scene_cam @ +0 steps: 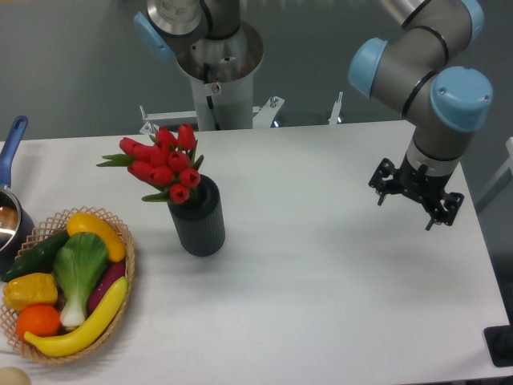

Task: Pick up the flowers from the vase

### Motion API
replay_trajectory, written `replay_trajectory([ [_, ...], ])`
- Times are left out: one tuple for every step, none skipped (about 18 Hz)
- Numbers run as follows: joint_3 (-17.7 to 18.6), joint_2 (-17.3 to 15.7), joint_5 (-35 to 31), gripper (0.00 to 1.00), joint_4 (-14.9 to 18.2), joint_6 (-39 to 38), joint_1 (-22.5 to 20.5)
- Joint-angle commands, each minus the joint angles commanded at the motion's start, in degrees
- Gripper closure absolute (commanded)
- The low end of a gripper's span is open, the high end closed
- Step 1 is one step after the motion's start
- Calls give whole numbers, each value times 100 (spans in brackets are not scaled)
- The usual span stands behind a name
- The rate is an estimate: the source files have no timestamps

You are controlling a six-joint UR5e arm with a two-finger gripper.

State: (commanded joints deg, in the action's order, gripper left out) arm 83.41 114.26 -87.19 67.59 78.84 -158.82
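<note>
The flowers point(163, 163), a bunch of small red tulip buds with green leaves, stand in the vase point(198, 218), a dark ribbed cylinder left of the table's middle. The buds lean up and to the left over the vase's mouth. My gripper point(415, 206) hangs above the table's right side, far to the right of the vase. Its fingers are spread apart and hold nothing.
A wicker basket point(124, 241) with a banana, a green leafy vegetable, a yellow pepper, an orange and other produce sits at the front left. A blue-handled metal pot point(10, 210) is at the left edge. The arm's base point(218, 56) stands behind the table.
</note>
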Motion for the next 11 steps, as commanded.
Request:
replay_trajectory([
  [0, 9, 0, 0, 0, 0, -9],
  [0, 9, 0, 0, -9, 0, -9],
  [0, 9, 0, 0, -18, 0, -9],
  [-9, 9, 0, 0, -18, 9, -9],
  [-17, 9, 9, 0, -18, 26, -35],
  [-9, 0, 35, 0, -26, 26, -44],
  [17, -9, 87, 0, -35, 35, -53],
  [52, -17, 201, 0, -44, 35, -79],
  [122, -44, 385, 0, -61, 18, -105],
  [210, -53, 674, 0, -114, 9, -132],
  [359, -157, 1025, 0, -236, 0, -193],
])
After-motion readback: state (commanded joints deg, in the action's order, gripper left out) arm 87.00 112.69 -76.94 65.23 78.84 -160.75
